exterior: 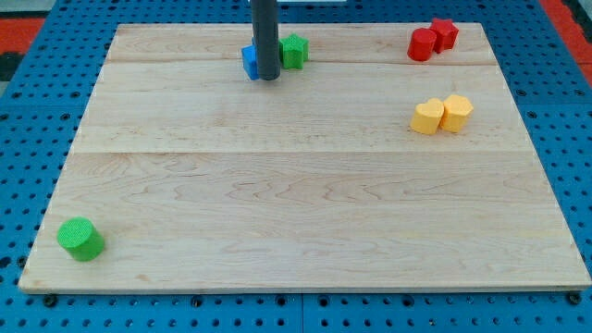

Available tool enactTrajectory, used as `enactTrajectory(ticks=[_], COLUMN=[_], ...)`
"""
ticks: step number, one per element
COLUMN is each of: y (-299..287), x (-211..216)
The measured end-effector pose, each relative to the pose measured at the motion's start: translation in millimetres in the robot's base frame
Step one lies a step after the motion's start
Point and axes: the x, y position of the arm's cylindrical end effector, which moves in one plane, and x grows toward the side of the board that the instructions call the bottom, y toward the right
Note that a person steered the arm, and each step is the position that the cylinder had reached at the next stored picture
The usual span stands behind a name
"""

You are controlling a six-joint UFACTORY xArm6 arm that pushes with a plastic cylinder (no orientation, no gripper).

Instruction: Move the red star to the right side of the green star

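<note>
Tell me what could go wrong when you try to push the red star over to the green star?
1. The red star touches a red cylinder, so pushing might drag both along.
2. It sits near the board's top edge and could slide off.
3. My tip is beside the green star and a blue block; leaving carelessly might knock them.

No legible text, labels or numbers, seemingly, on any surface
</note>
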Motion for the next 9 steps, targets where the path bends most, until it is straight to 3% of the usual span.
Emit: enactTrajectory(ticks=[1,2,3,4,5,6,8,9], y=[4,55,169,275,342,318,163,115], x=[0,20,15,-18,-74,-89,-80,-76])
